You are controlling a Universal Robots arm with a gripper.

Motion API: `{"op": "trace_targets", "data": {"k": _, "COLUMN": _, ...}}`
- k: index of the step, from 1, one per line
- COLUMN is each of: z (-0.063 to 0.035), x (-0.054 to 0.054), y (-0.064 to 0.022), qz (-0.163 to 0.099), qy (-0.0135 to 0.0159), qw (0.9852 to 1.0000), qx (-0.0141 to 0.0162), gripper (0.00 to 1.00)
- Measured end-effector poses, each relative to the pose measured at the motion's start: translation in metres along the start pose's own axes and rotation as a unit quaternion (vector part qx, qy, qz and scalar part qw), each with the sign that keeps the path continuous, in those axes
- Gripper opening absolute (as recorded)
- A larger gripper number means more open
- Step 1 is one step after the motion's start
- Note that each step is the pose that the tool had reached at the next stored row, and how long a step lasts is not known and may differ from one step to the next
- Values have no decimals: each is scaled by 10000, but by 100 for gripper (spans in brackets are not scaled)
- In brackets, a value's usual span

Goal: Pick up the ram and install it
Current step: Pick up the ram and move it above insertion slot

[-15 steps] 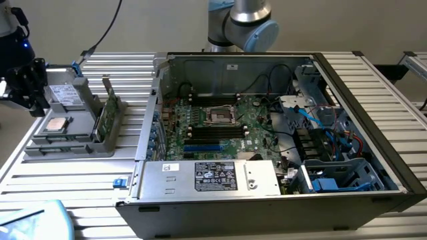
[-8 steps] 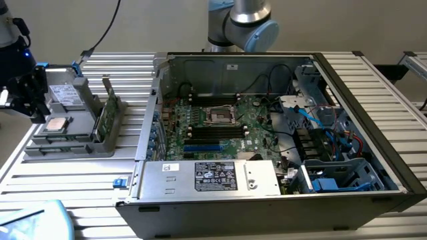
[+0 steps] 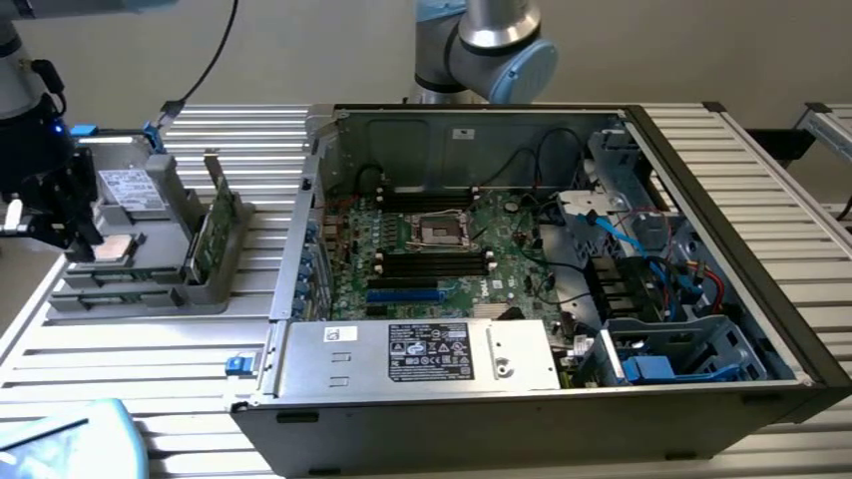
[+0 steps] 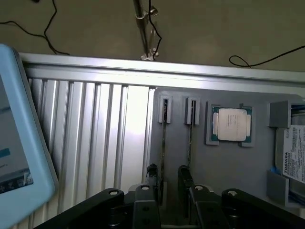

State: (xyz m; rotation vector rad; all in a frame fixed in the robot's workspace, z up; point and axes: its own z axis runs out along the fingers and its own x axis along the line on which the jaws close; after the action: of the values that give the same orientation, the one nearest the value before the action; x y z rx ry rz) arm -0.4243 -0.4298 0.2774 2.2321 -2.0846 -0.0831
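Hovering above the holder (image 4: pixel 214 171), my gripper (image 4: pixel 167 174) stands with jaws apart, empty. The ram (image 3: pixel 200 251) looks light, stiff, fragile; I'd pinch its faces mid-length, gently.

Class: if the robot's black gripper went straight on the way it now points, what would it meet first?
Probably the long, narrow ram stick standing edge-on in the grey plastic tray. It lines up between the fingers of the open black gripper, though depth is unclear.

We see soft, even light in both views. Glare lies on the ribbed surface (image 4: pixel 133 119) in the wrist view; inside the case (image 3: pixel 399 140) it is darker, in shadow.
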Motion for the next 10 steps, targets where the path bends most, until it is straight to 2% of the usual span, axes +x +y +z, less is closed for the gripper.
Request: {"op": "trace_targets", "data": {"k": 10, "z": 186, "x": 23, "y": 14, "qz": -77, "qy": 4, "qw": 10000, "qx": 8, "gripper": 31}}
